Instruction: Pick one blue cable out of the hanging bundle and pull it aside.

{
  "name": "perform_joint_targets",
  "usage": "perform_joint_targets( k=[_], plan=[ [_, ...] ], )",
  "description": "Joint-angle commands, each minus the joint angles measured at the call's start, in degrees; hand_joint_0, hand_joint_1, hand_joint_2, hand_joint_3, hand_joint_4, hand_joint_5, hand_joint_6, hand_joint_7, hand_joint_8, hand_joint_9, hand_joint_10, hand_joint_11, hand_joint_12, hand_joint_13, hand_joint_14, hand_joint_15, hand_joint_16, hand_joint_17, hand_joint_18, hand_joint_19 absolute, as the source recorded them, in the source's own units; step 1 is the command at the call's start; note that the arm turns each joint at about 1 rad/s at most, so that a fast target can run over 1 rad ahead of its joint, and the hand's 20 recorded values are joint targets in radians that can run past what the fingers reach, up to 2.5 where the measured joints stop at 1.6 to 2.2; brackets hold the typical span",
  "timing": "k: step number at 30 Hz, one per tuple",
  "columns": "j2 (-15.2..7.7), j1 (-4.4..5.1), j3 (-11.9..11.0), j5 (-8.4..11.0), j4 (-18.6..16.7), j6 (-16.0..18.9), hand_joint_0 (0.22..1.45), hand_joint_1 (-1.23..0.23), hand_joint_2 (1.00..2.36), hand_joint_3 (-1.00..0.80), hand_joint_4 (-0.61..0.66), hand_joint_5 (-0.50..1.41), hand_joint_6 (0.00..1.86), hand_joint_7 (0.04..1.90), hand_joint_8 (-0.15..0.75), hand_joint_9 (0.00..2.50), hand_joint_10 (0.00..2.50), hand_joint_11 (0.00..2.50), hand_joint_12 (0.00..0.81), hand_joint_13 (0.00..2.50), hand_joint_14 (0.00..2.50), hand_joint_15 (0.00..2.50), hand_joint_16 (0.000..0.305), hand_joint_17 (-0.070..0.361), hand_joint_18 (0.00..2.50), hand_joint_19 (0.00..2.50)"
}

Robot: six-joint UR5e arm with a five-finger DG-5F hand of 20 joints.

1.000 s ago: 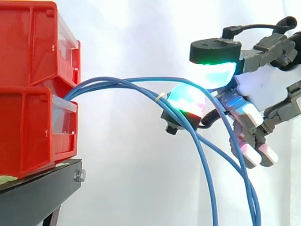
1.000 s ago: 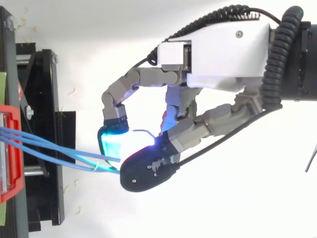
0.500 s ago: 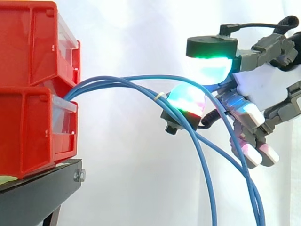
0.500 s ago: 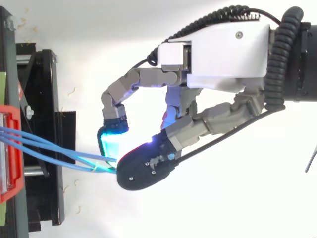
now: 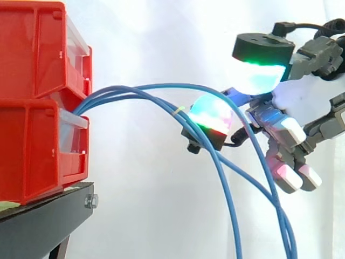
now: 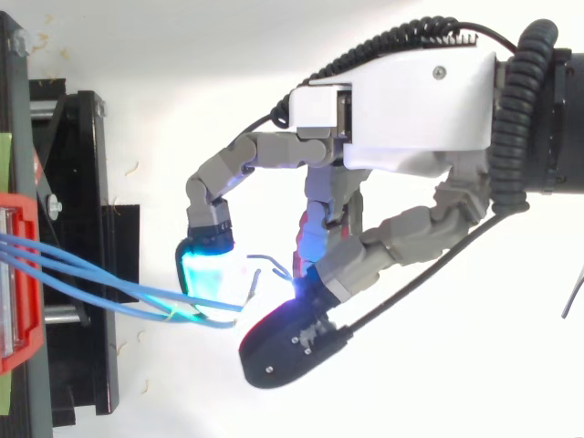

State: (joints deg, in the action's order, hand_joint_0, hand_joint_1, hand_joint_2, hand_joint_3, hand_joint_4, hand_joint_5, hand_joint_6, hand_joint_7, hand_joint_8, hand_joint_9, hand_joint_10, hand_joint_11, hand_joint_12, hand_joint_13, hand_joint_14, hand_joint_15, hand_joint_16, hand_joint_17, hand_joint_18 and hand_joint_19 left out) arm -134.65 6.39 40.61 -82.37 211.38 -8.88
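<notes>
The red bins [image 5: 38, 97] sit stacked on the black stand [image 5: 43, 221], well away from the fingers [image 5: 211, 116]. The blue cables [image 5: 116, 96] come out from between the bins. They arc over toward the hand [image 6: 411, 100] and then hang down below it.

The hand is not gripping anything. The thumb pad [image 5: 261, 73] is raised above the glowing pad of one bent finger, and there is a clear gap between them. The top cable [image 5: 183, 86] runs through that gap. The other cables cross at the lower pad, touching it or just in front of it. The rest of the fingers are curled down, behind the hanging strands.

The main risk is taking more than one cable. The strands lie close together at the lower pad, so a closing pinch could trap two or drag the whole bundle sideways.

A second risk is missing. The top cable is thin and springy, and it could roll off a rounded pad as the thumb comes down.

A hard sideways pull could also tug the cables at the bins. The small pale tie [image 5: 179, 110] just beside the lower pad could snag on it.
</notes>
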Motion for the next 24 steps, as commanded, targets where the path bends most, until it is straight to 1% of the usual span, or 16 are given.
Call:
perform_joint_targets(
  k=[1, 3, 4, 7, 9, 10, 12, 17, 19, 21, 24],
  plan=[
    [0.0, 0.02, 0.1, -0.07, 0.0, 0.0, 0.52, -0.86, 1.00, -0.50, -0.27, 0.06, 0.74, 0.98, 0.139, 1.45, 0.01, 0.17, 0.292, 1.03, 0.02, 0.47, 0.045, 0.100, 0.99, 0.68],
    [0.0, 0.02, 0.1, -0.07, 0.0, 0.0, 0.56, -0.88, 1.00, -0.50, -0.29, 0.06, 0.75, 0.96, 0.133, 1.44, 0.01, 0.19, 0.279, 1.03, 0.02, 0.48, 0.042, 0.095, 0.98, 0.69],
    [0.0, 0.02, 0.0, -0.07, 0.0, 0.0, 0.58, -0.87, 1.00, -0.45, -0.29, 0.06, 0.75, 0.96, 0.135, 1.44, 0.01, 0.20, 0.275, 1.03, 0.02, 0.48, 0.041, 0.092, 0.98, 0.70],
    [0.0, 0.11, 0.0, -0.16, 0.0, 0.0, 0.58, -0.87, 1.01, -0.37, -0.28, 0.06, 0.74, 0.97, 0.122, 1.46, 0.01, 0.19, 0.269, 1.04, 0.02, 0.48, 0.041, 0.092, 0.98, 0.70],
    [0.0, 0.11, 0.0, -0.24, 0.0, 0.0, 0.58, -0.84, 1.01, -0.38, -0.28, 0.07, 0.73, 1.01, 0.128, 1.47, 0.01, 0.17, 0.283, 1.06, 0.02, 0.47, 0.044, 0.099, 1.01, 0.68],
    [0.0, 0.02, 0.1, -0.24, 0.0, 0.0, 0.55, -0.76, 1.00, -0.42, -0.27, 0.06, 0.73, 1.00, 0.116, 1.46, 0.01, 0.19, 0.280, 1.04, 0.02, 0.48, 0.043, 0.096, 0.98, 0.70],
    [0.0, 0.11, 0.1, -0.24, 0.0, 0.0, 0.50, -0.69, 1.00, -0.50, -0.25, 0.06, 0.73, 1.02, 0.120, 1.46, 0.01, 0.18, 0.295, 1.05, 0.02, 0.47, 0.046, 0.104, 1.00, 0.68],
    [0.0, 0.11, 0.1, -0.24, 0.0, 0.0, 0.41, -0.57, 1.00, -0.50, -0.22, 0.08, 0.69, 1.08, 0.140, 1.48, 0.01, 0.12, 0.337, 1.06, 0.02, 0.42, 0.056, 0.125, 1.06, 0.62],
    [0.0, 0.02, 0.1, -0.24, 0.0, 0.0, 0.37, -0.55, 1.00, -0.50, -0.21, 0.08, 0.68, 1.10, 0.158, 1.48, 0.00, 0.11, 0.352, 1.07, 0.01, 0.40, 0.060, 0.135, 1.09, 0.60],
    [0.0, 0.02, 0.3, -0.24, 0.0, 0.0, 0.35, -0.56, 1.00, -0.50, -0.21, 0.08, 0.67, 1.10, 0.160, 1.49, 0.00, 0.10, 0.356, 1.08, 0.01, 0.40, 0.061, 0.137, 1.10, 0.59],
    [0.0, 0.11, 0.4, -0.24, -0.1, 0.0, 0.34, -0.61, 1.00, -0.50, -0.21, 0.09, 0.67, 1.09, 0.162, 1.49, 0.00, 0.10, 0.359, 1.09, 0.02, 0.40, 0.061, 0.138, 1.11, 0.58]
  ],
)
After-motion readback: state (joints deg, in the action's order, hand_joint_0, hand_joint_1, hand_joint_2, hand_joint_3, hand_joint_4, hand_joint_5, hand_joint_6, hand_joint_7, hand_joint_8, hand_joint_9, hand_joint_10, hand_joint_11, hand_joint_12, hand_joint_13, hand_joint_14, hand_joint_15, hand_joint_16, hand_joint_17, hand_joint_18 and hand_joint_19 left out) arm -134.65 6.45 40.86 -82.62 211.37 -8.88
